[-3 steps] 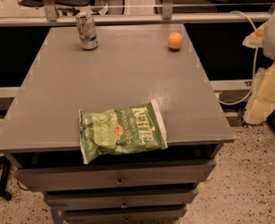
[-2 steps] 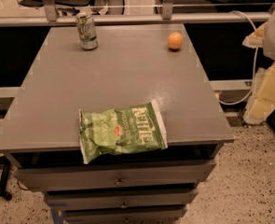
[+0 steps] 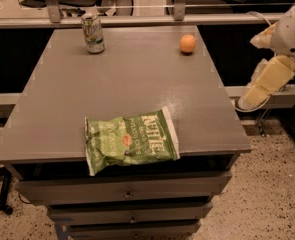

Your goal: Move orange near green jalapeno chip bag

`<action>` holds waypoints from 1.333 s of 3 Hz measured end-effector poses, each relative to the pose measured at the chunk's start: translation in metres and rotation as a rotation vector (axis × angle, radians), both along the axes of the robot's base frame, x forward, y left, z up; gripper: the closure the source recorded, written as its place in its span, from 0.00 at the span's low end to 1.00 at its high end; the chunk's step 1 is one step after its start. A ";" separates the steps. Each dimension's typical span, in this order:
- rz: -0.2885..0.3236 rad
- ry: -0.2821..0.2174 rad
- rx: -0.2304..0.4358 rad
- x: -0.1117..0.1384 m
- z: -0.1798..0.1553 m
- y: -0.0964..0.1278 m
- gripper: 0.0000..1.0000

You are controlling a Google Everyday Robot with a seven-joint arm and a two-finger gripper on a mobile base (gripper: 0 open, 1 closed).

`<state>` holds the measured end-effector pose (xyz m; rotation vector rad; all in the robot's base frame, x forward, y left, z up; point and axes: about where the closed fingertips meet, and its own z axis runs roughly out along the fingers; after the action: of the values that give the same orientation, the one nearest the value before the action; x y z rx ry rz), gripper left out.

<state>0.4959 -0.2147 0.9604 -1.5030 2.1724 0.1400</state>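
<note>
Nothing on the table (image 3: 137, 79) had moved since a second earlier: can, bag and fruit lay where they had been, but the arm had swung further into view at the right edge.

At the back left corner a green-and-white drink can (image 3: 93, 32) stood upright; whether it held anything could not be seen. Nearer the middle, at the front edge, the green jalapeno chip bag (image 3: 129, 141) lay flat and crinkled, its lower left corner hanging just over the lip. Below the tabletop the drawers (image 3: 124, 191) were closed, their contents hidden.

Further right, the orange (image 3: 188, 43) sat near the back right corner, well apart from the bag and across the back of the table from the can.

Beyond the table's right side, the pale gripper (image 3: 254, 96) hung off the surface, above the floor, touching nothing on the table. It was wide open and holding nothing.
</note>
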 end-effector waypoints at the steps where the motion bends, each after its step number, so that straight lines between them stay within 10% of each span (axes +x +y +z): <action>1: -0.079 -0.035 0.171 0.066 -0.017 -0.005 0.00; 4: -0.226 -0.190 0.426 0.235 -0.053 0.021 0.00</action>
<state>0.7306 -0.1933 0.9076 -0.9873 1.9856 0.3439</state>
